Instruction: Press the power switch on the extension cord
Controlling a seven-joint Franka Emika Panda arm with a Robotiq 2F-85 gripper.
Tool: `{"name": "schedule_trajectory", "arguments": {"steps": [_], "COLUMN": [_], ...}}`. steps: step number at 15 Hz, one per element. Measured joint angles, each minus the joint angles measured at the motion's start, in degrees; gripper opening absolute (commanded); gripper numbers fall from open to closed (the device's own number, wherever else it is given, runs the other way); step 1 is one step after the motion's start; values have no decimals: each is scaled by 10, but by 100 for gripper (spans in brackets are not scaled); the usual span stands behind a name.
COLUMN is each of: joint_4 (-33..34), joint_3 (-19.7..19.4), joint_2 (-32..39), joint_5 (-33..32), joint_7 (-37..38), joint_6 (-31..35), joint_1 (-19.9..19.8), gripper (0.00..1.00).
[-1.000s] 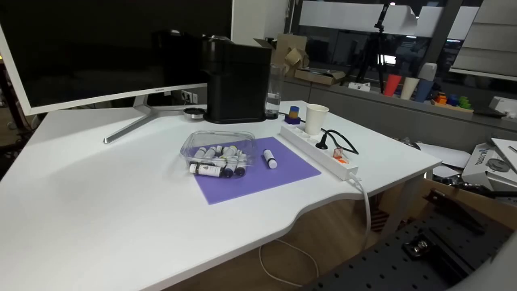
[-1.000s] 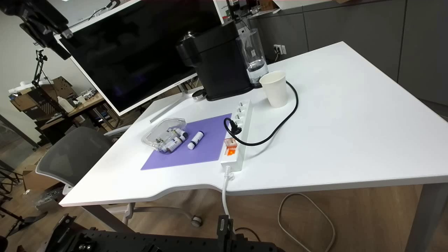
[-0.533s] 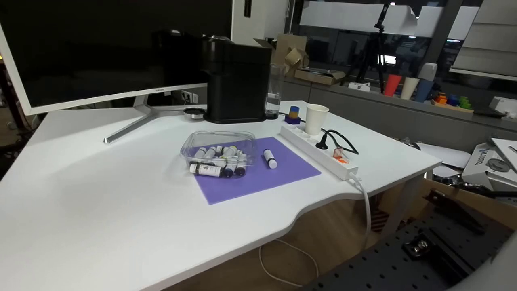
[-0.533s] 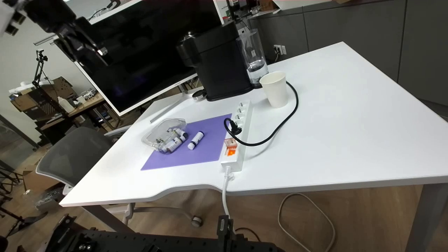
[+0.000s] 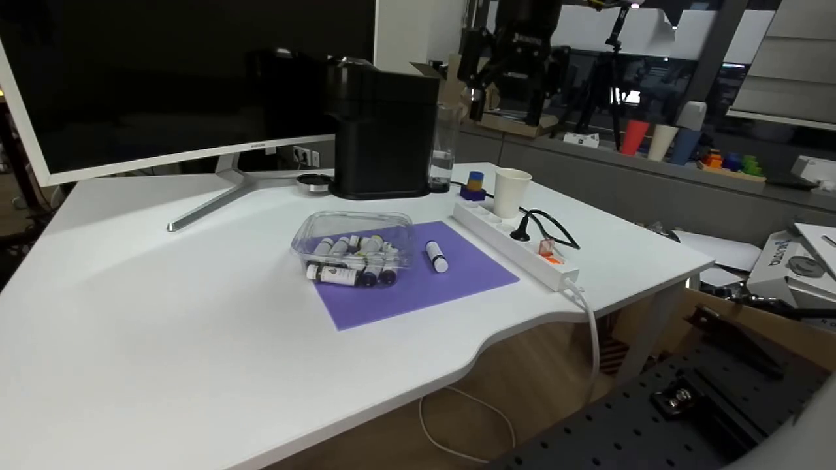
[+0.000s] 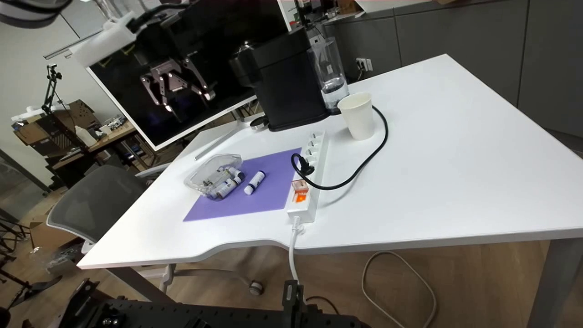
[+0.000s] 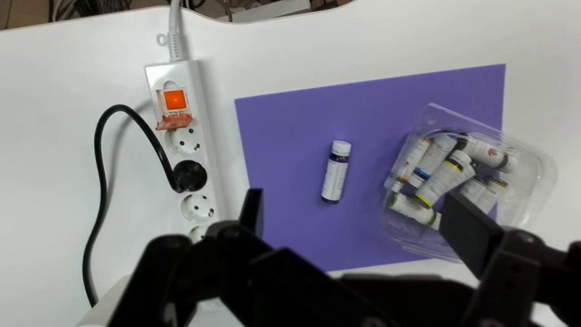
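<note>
The extension cord is a white power strip [image 7: 163, 72] on the table; it also shows in both exterior views [image 5: 499, 240] [image 6: 299, 214]. Its power switch [image 7: 175, 99] is orange and looks lit, at the cord end. The switch also shows in both exterior views [image 5: 554, 260] [image 6: 300, 198]. A clear red cover [image 7: 174, 121] beside the switch stands flipped open. My gripper [image 7: 358, 222] is open and empty, pointing down. It hangs high above the table in both exterior views [image 5: 506, 112] [image 6: 191, 107], well apart from the switch.
A black plug [image 7: 190, 175] with a stiff looping cable sits in the strip. A purple mat [image 7: 290, 136] bears a small bottle [image 7: 335, 175] and a clear box [image 7: 540, 181] of bottles. A paper cup [image 6: 357, 116], black machine [image 6: 289, 82] and monitor [image 5: 196, 85] stand farther back.
The arm has swung in over the table. In an exterior view the gripper has moved right and down, and it now shows clearly in both. The objects have not moved.
</note>
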Motion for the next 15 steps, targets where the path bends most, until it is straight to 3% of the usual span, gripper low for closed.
{"name": "schedule_trajectory", "arguments": {"steps": [10, 11, 12, 15], "joint_4": [-16, -22, -28, -48], "joint_3": [-6, -10, -15, -29], "joint_2": [14, 15, 16, 24], "joint_5": [-22, -33, -44, -76], "joint_7": [-28, -40, -51, -72], "joint_6": [11, 11, 14, 41], "joint_1": [-3, -6, -10, -26], "gripper": [100, 75, 74, 53]}}
